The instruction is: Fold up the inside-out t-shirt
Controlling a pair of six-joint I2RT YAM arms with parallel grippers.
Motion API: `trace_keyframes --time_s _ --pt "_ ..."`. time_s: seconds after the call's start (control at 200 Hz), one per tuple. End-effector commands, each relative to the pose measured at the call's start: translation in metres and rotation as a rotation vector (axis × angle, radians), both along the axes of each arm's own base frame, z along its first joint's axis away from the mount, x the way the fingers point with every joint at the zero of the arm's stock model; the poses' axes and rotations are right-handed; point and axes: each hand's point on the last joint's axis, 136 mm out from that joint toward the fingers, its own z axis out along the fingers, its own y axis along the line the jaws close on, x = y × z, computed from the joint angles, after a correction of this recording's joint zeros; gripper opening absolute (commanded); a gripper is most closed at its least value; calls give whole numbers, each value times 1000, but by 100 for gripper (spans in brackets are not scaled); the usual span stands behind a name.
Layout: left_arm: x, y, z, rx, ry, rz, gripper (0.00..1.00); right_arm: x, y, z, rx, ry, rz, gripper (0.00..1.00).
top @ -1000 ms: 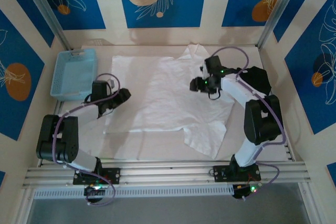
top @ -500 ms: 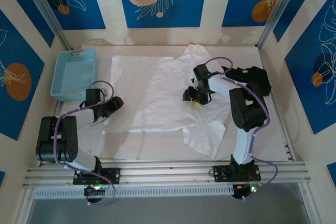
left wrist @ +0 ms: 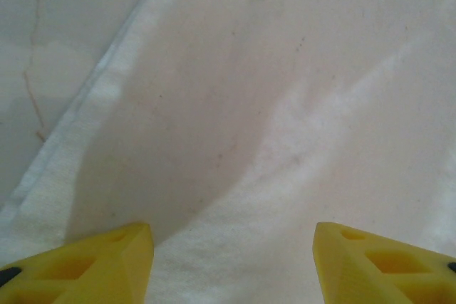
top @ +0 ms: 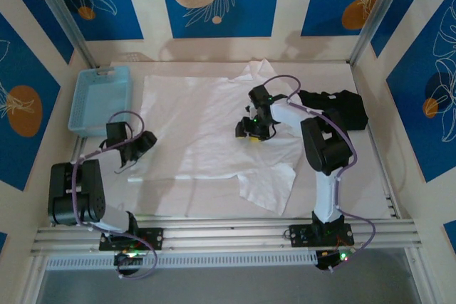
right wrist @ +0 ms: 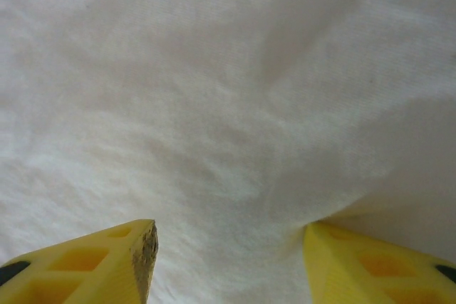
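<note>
The inside-out t-shirt [top: 203, 122] lies spread flat and white over the middle of the table, one sleeve hanging toward the front [top: 267, 186]. My left gripper [top: 140, 144] rests low at the shirt's left edge. In the left wrist view its yellow fingers stand apart [left wrist: 229, 236] over the cloth [left wrist: 285, 105], with the hem [left wrist: 78, 133] running along the left. My right gripper [top: 246, 132] is down on the shirt's right half. Its jaws are open [right wrist: 229, 231] with cloth [right wrist: 214, 90] beneath them, and a small fold bunches against the right finger [right wrist: 356, 261].
A blue basket [top: 100, 99] stands at the back left, just beyond the shirt's corner. A black folded garment [top: 340, 108] lies at the right, behind the right arm. Walls close the table on three sides; a metal rail [top: 228, 233] runs along the front.
Both grippers have moved leftward, low on the cloth. The whole shirt has slid left with them, and its front sleeve has shifted left too.
</note>
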Motion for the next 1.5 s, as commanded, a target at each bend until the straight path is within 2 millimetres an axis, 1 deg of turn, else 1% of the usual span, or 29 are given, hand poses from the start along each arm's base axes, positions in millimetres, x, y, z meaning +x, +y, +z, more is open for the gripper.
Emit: trace_keyframes --time_s 0.0,0.06,0.13,0.235,0.3,0.345,0.465,0.535,0.61,0.705,0.85,1.005,1.18,1.285,1.385,1.495 --pt "-8 2 8 -1 -16 2 62 -12 -9 24 -15 -9 1 57" --pt "-7 -4 22 -28 -58 -6 62 -26 -22 35 -31 -27 -16 58" --pt "-9 -9 39 -51 -95 -11 63 -51 -39 43 -60 -30 -41 59" --pt "-18 -20 61 -82 -132 -27 64 -100 -65 44 -99 15 -84 59" --pt "-28 -29 70 -108 -134 -47 64 -134 -78 39 -136 74 -113 59" --pt "-35 -36 75 -122 -132 -66 64 -156 -83 36 -150 110 -130 58" --pt "-56 -52 80 -122 -110 -114 63 -207 -85 25 -208 207 -183 56" --pt "-65 -59 82 -120 -95 -136 64 -232 -86 18 -262 250 -208 55" --pt "-71 -63 85 -123 -93 -150 63 -251 -97 11 -341 274 -221 54" --pt "-75 -66 89 -117 -100 -160 64 -263 -109 6 -392 289 -242 53" --pt "-73 -69 95 -120 -110 -167 63 -269 -120 2 -423 295 -260 52" --pt "-69 -70 101 -118 -123 -174 64 -266 -111 0 -407 312 -253 49" --pt "-68 -71 119 -108 -154 -191 64 -267 -99 0 -390 328 -250 48" --pt "-68 -72 128 -114 -177 -196 64 -275 -100 -9 -392 355 -292 47" --pt "-67 -75 134 -136 -194 -199 63 -281 -94 -19 -354 383 -335 46" --pt "-67 -77 136 -148 -201 -209 64 -277 -92 -28 -356 371 -357 45"
